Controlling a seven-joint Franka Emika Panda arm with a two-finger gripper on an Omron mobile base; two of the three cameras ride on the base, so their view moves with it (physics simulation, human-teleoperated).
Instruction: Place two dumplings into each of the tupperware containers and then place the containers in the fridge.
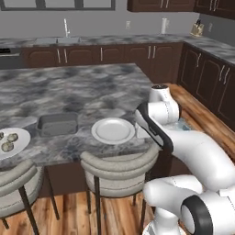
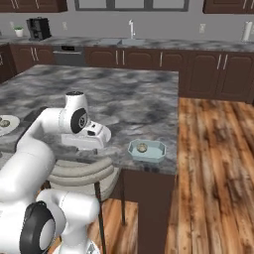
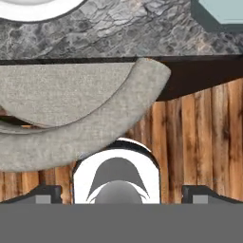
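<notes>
Grey marble island [image 1: 82,87], dark wood cabinets [image 1: 151,57], plank floor [image 2: 213,163], padded stools [image 1: 117,167].

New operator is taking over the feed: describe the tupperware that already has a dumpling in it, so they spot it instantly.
Start at the grey marble island counter and follow its near edge to the corner beside the wood floor. There sits the pale blue-teal container, to the right of the white arm, with one tan dumpling inside. Unlike the dark grey container and the round white plate further along, it is light-coloured and rectangular.

Grey marble island counter [image 1: 82,87] in front of me carries: empty white plate [image 1: 113,130] near its front edge, dark grey container [image 1: 57,124] left of that plate, dumpling plate [image 1: 11,142] further left, teal container [image 2: 147,151] with one dumpling [image 2: 142,147] right of it.
</notes>
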